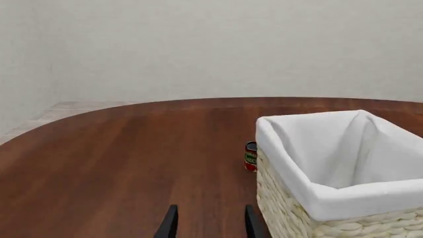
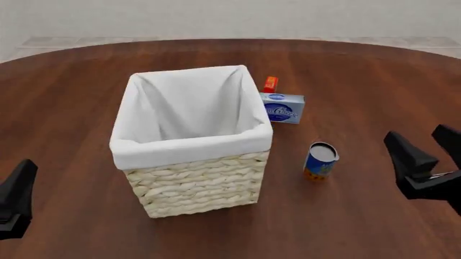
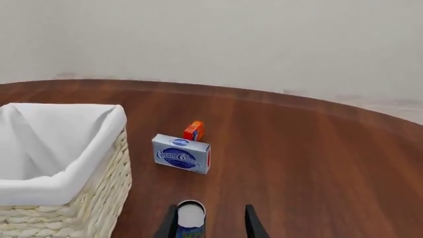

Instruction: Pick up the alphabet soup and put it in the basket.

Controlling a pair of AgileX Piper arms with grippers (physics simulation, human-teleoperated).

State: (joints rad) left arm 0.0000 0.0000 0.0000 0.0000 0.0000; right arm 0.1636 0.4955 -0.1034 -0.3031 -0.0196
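Your alphabet soup (image 2: 320,160) stood upright on the table (image 2: 360,81), just right of the basket (image 2: 191,178) and not touching it, silver top facing up. The basket sat near the table's middle, liner folded over the rim, nothing visible inside.

Your right gripper (image 2: 426,152) hung right of the can, a little nearer the camera, jaws apart and holding nothing. In the right wrist view the can (image 3: 190,219) sat close to one finger (image 3: 170,223) of the gripper (image 3: 210,224), toward that side rather than centred (contact unclear from that angle).

Your left gripper (image 1: 210,224) was low at the front view's left edge (image 2: 16,197), well away from the can, jaws apart, empty.

Behind the can: a blue-white box (image 2: 282,108) just beside the basket's far right corner, with a small orange-red box (image 2: 270,84) right behind it. A small red-green can (image 1: 250,156) showed past the basket in the left wrist view.
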